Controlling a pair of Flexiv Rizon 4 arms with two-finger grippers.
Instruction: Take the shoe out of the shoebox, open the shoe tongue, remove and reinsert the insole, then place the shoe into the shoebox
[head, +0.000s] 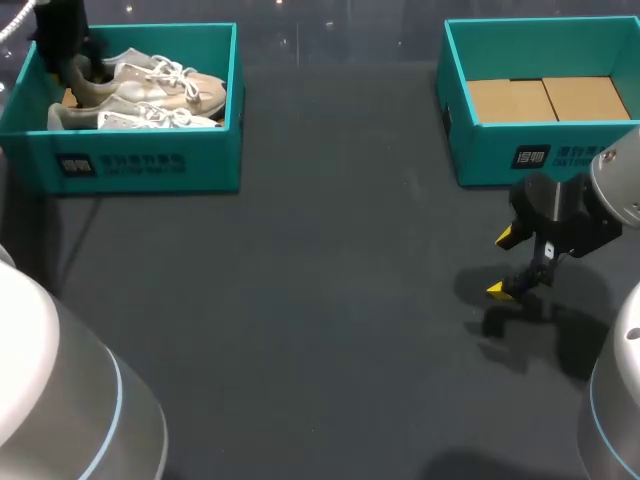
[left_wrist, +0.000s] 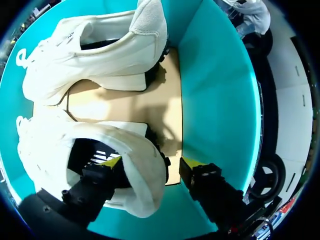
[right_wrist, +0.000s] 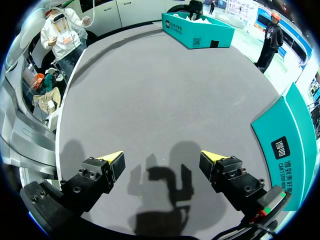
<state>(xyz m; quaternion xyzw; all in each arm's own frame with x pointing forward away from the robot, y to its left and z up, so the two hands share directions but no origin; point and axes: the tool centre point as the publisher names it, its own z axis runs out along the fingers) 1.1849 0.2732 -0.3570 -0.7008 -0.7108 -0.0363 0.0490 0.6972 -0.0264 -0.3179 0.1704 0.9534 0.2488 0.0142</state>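
Observation:
Two white lace-up shoes (head: 160, 90) lie side by side in the teal left shoebox (head: 140, 165) at the back left. My left gripper (head: 72, 70) hangs over their heel end. In the left wrist view the left gripper (left_wrist: 147, 165) is open and straddles the heel of the nearer shoe (left_wrist: 125, 145): one fingertip (left_wrist: 107, 162) sits inside the shoe opening, the other stands a little outside the heel. The second shoe (left_wrist: 100, 50) lies ahead of it on the cardboard floor. My right gripper (head: 503, 263) hovers open and holds nothing, low over the table (right_wrist: 150, 90).
A second teal shoebox (head: 540, 155) with only a brown cardboard liner (head: 548, 98) stands at the back right, just behind my right gripper (right_wrist: 164, 159); its wall (right_wrist: 292, 145) shows beside that gripper. The left box's walls closely surround my left gripper.

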